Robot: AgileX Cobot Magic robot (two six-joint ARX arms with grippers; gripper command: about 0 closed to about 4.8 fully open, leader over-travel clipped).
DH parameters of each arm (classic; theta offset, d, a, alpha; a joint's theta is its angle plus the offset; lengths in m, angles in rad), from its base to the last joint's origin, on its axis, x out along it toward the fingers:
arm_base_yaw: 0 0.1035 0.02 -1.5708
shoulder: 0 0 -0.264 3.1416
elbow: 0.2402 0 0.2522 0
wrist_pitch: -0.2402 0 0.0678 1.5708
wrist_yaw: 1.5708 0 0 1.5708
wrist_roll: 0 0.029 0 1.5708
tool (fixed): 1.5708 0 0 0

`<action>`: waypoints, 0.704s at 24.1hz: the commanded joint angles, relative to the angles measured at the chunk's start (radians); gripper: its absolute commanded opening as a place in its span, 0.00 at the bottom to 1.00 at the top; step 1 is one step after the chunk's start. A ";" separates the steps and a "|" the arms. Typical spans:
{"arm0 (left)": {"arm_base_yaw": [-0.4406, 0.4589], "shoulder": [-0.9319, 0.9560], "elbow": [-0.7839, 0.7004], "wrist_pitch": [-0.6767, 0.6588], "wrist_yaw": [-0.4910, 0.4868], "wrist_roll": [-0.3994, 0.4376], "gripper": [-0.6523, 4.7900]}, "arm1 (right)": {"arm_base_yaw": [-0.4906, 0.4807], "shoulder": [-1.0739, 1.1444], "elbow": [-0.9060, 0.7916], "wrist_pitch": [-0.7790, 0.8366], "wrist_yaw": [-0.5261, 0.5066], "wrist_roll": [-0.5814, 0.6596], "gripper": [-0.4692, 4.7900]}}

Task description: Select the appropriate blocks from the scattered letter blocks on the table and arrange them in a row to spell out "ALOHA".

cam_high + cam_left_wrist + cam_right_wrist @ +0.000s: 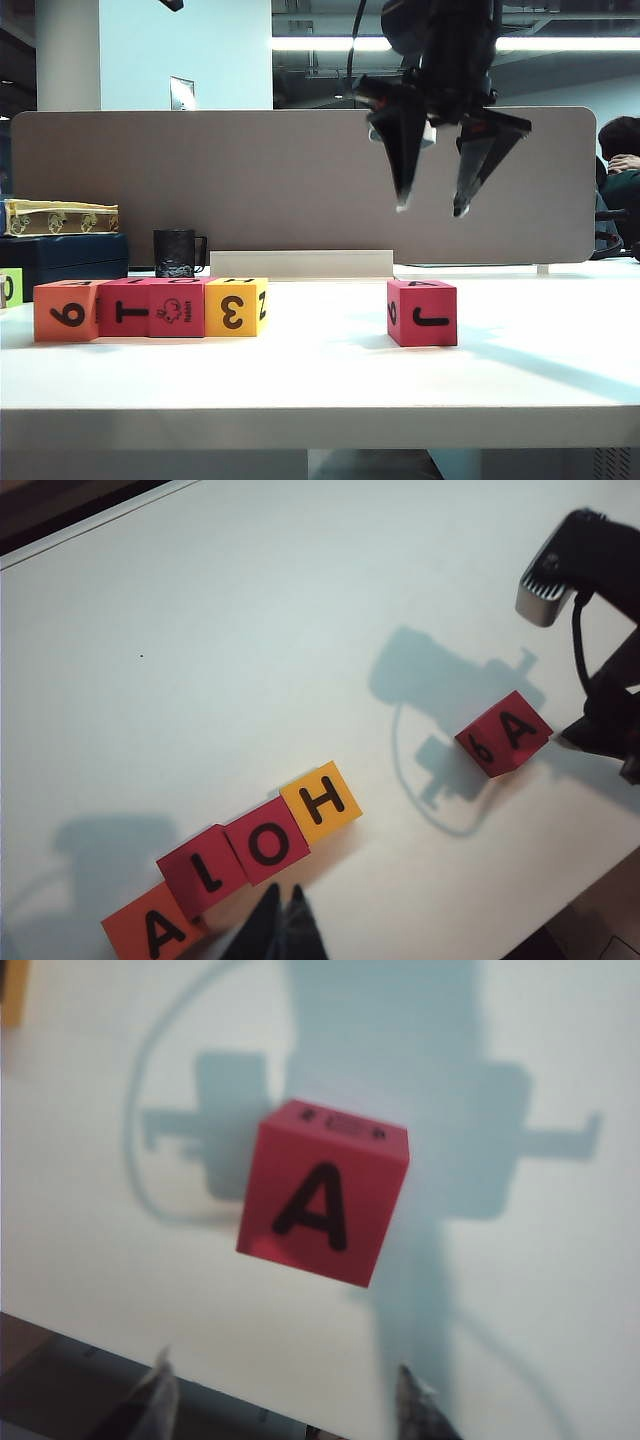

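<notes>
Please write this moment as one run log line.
row: A-L-O-H | last A block: apart, on table | right end effector: open, above it | left end effector: shut

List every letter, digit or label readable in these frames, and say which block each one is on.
"A": top of the orange block, row's end.
"L": top of the first magenta block.
"O": top of the second magenta block.
"H": top of the yellow block.
"A" on top and "6" on a side: the lone red block, standing apart.
"3": the yellow block's front in the exterior view.
Small print under the second magenta block's front picture: too small to read surely.
</notes>
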 commanded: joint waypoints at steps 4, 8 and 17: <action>-0.002 -0.003 0.004 0.010 0.006 0.003 0.11 | 0.002 0.002 -0.075 0.054 0.000 0.056 0.63; -0.002 -0.003 0.004 0.010 0.006 0.002 0.11 | 0.002 0.007 -0.094 0.088 -0.001 0.057 0.63; -0.002 -0.003 0.004 0.009 0.006 0.002 0.11 | 0.002 0.061 -0.094 0.120 0.000 0.063 0.93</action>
